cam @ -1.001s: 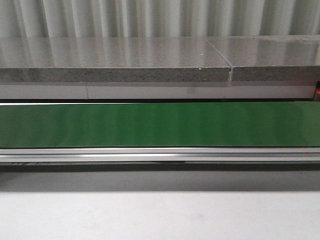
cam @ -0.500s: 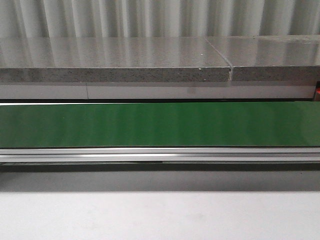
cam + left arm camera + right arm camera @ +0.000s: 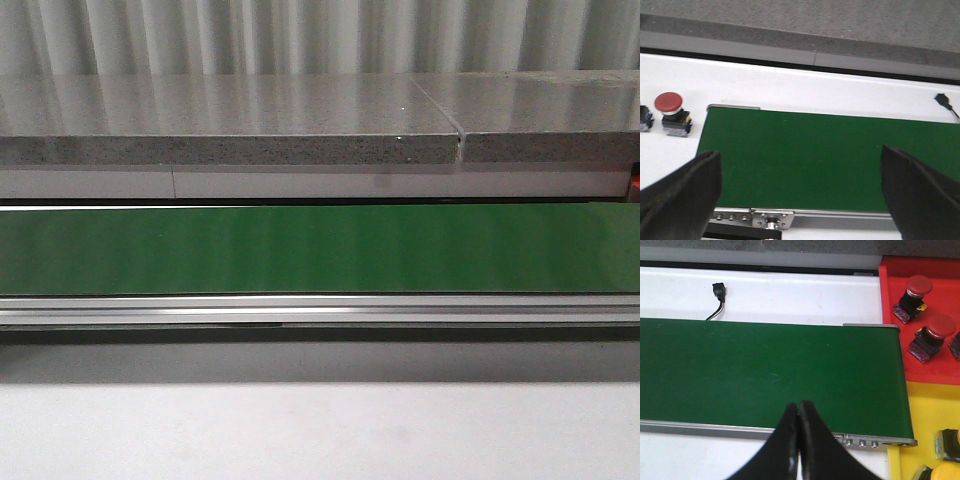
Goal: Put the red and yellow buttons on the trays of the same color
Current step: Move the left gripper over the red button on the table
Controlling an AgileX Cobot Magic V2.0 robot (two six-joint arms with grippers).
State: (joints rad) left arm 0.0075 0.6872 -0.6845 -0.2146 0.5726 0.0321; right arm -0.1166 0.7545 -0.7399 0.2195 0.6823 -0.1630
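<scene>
Conveyor belt: I see a long green belt (image 3: 320, 250) running straight across the front view, with a silver rail along its near edge and a grey stone ledge (image 3: 230, 120) behind it. No button lies on the belt in any view.
Left gripper: my left gripper (image 3: 800, 190) hangs over the belt's end with its two dark fingers (image 3: 682, 195) spread wide and nothing between them.
Right gripper: my right gripper (image 3: 799, 440) sits above the near edge of the belt's other end, its fingertips pressed together and holding nothing.
Waiting button: in the left wrist view a red-capped button (image 3: 671, 112) stands upright on the white table (image 3: 790, 87), just beside the belt's end. Another part shows at the picture's edge; I cannot tell what it is.
Red tray: past the belt's other end, the red tray (image 3: 892, 315) holds two red buttons (image 3: 914, 297) tilted on their sides and a third button cut off at the picture's edge.
Yellow tray: the yellow tray (image 3: 930, 410) adjoins the red tray and holds two yellow buttons (image 3: 942, 470), only partly in view.
Cable: a small black plug (image 3: 718, 290) with its wire lies on the white table behind the belt.
</scene>
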